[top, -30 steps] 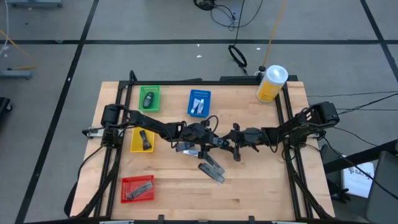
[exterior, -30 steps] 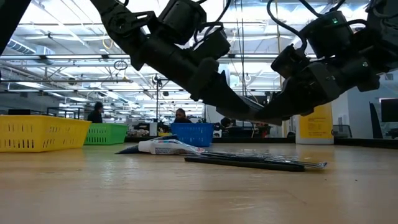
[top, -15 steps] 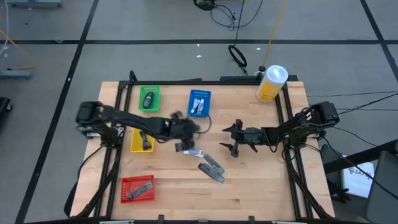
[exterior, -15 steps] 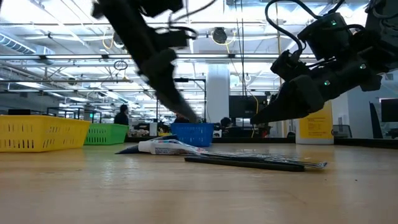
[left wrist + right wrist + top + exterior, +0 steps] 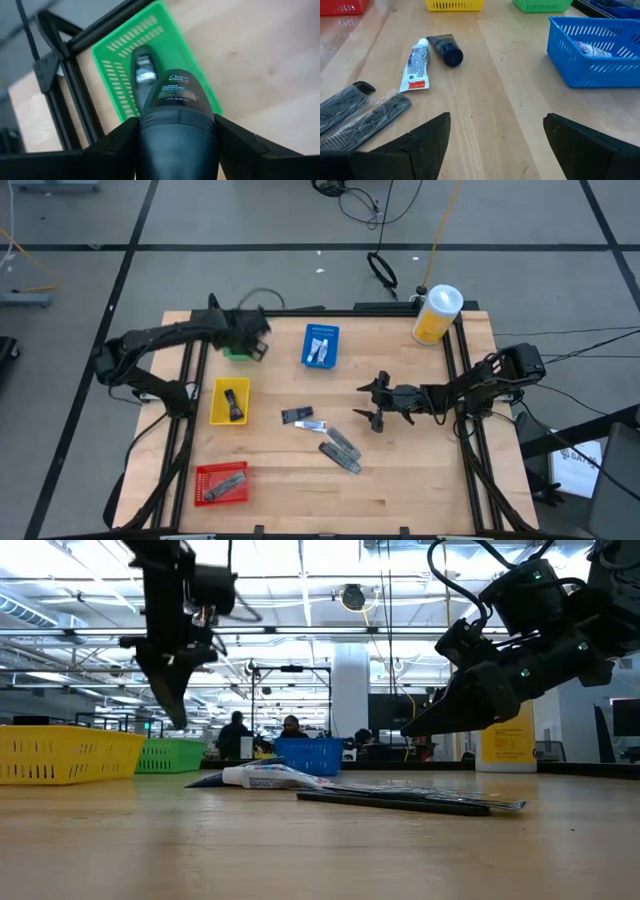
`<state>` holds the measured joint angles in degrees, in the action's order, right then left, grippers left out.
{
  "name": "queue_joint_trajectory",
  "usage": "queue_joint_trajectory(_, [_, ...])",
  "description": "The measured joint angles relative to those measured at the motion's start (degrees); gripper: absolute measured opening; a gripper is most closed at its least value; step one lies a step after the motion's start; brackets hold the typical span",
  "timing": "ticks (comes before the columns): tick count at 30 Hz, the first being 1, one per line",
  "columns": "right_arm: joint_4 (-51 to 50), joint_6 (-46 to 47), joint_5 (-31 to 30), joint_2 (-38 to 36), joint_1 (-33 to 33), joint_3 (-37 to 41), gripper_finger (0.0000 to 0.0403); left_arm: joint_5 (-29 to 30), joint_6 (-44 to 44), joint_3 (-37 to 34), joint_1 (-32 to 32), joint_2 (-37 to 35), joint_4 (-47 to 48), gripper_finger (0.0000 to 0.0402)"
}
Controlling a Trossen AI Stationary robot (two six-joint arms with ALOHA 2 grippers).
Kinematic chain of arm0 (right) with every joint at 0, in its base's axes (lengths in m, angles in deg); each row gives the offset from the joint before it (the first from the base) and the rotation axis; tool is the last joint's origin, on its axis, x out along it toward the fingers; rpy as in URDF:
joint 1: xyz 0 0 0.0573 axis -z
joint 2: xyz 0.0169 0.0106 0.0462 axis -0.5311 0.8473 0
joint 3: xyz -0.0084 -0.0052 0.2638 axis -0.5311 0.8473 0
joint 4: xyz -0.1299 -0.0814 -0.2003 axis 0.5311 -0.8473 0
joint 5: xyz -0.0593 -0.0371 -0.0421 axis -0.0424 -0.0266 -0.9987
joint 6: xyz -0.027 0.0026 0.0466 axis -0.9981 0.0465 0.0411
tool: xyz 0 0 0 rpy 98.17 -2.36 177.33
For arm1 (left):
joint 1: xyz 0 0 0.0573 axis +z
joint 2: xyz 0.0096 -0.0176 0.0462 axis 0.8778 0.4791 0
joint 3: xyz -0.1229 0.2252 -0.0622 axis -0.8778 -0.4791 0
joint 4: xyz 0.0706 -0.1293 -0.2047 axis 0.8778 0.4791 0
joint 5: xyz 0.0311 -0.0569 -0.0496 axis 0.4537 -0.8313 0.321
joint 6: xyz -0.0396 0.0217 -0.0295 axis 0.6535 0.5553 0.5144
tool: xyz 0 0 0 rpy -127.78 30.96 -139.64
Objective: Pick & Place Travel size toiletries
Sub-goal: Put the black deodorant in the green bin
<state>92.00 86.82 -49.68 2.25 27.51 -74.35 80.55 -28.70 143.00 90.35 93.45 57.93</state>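
My left gripper (image 5: pixel 252 343) hangs over the green tray (image 5: pixel 236 340) at the table's far left and is shut on a dark little bottle (image 5: pixel 177 100) with a white label. A second dark bottle (image 5: pixel 144 70) lies in the green tray (image 5: pixel 175 45). My right gripper (image 5: pixel 375 406) hovers open right of centre, its fingers (image 5: pixel 420 145) spread wide. In front of it a whitish tube (image 5: pixel 417 65), a black tube (image 5: pixel 445 49) and two grey flat packets (image 5: pixel 360 112) lie flat on the wood. In the high view these are the tubes (image 5: pixel 303 419) and the packets (image 5: pixel 340 450). My left gripper pinches the dark bottle by its wide lower body (image 5: pixel 177 137), one finger (image 5: pixel 117 147) on each side. The fingers come from above, slanting down. The bottle is lifted clear above the green tray, its labelled end pointing away from the wrist.
A blue tray (image 5: pixel 320 346) holds whitish items, a yellow tray (image 5: pixel 229 402) a dark item, and a red tray (image 5: pixel 220 483) grey packets. The big yellow canister (image 5: pixel 436 314) stands at the far right corner. Bare wood lies near the table's front edge.
My left gripper has swung from the table's centre toward the far left, carrying the dark bottle lifted clear, and now hangs over the green tray. The tubes and packets have stayed where they lay.
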Motion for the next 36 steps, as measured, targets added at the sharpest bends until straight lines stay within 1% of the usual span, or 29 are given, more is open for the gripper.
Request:
queue_joint_trajectory(2, [0.00, 0.00, 0.02, 0.00, -0.01, 0.00, 0.0309, -2.07, -2.03, -0.75, 4.99, 0.41, -1.97, 0.0212])
queue_joint_trajectory(5, [-0.07, 0.18, 0.11, 0.00, -0.01, 0.00, 0.0309, -2.65, -3.12, -1.94, 10.93, 0.42, -3.55, 0.0214])
queue_joint_trajectory(7, [-0.27, 0.28, 0.11, 0.00, -0.01, 0.02, 0.0309, -4.36, -4.50, -3.39, 13.66, 0.38, -6.01, 0.0214])
queue_joint_trajectory(10, [-0.44, 0.28, 0.10, 0.00, -0.01, 0.03, 0.0309, -8.27, -6.05, -5.94, 15.91, 0.40, -11.28, 0.0215])
queue_joint_trajectory(12, [-0.42, 0.27, 0.10, 0.00, -0.01, 0.18, 0.0309, -9.08, -6.42, -7.62, 16.38, 0.43, -14.38, 0.0215])
queue_joint_trajectory(25, [0.74, 0.48, 0.02, 0.00, -0.01, 1.14, 0.0309, -9.01, -5.39, -16.43, 15.91, 0.43, -27.41, 0.0216])
queue_joint_trajectory(31, [0.83, 0.48, 0.02, 0.00, -0.01, 1.14, 0.0309, -9.06, -6.62, -17.43, 15.91, 0.44, -28.65, 0.0216])
queue_joint_trajectory(33, [0.83, 0.48, 0.02, 0.00, -0.01, 1.14, 0.0309, -9.99, -6.87, -17.43, 15.95, 0.43, -29.03, 0.0217])
queue_joint_trajectory(36, [0.85, 0.48, 0.02, 0.00, -0.01, 1.14, 0.0309, -11.08, -8.57, -17.45, 16.03, 0.45, -29.99, 0.0230])
